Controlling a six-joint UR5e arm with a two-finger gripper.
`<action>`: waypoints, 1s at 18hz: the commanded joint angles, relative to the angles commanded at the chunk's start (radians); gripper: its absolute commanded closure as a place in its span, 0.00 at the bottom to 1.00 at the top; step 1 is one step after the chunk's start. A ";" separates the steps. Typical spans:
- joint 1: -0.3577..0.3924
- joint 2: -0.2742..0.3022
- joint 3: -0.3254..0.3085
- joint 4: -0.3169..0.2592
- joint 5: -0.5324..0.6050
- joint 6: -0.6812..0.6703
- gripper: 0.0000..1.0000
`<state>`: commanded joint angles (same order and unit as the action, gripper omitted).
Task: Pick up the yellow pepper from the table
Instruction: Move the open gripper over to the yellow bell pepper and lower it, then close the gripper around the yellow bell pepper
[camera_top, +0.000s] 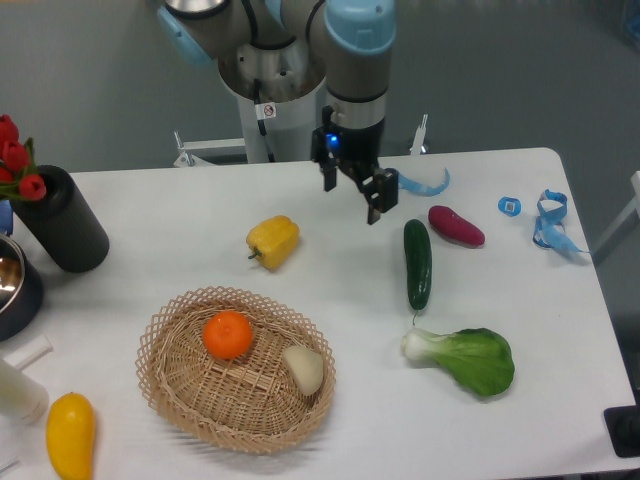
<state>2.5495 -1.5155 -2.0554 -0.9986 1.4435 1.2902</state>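
The yellow pepper lies on its side on the white table, left of centre, its short green stem pointing to the lower left. My gripper hangs above the table's far middle, up and to the right of the pepper and well apart from it. Its two dark fingers are spread and nothing is between them.
A wicker basket with an orange and a pale garlic-like piece sits in front of the pepper. A cucumber, a purple vegetable and bok choy lie to the right. A black vase stands far left; a smooth yellow fruit lies front left.
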 joint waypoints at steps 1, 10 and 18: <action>-0.020 -0.009 -0.011 -0.002 -0.006 -0.009 0.00; -0.061 -0.087 -0.121 0.166 -0.103 -0.039 0.00; -0.066 -0.091 -0.176 0.166 -0.103 -0.029 0.00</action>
<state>2.4835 -1.6061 -2.2319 -0.8330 1.3407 1.2609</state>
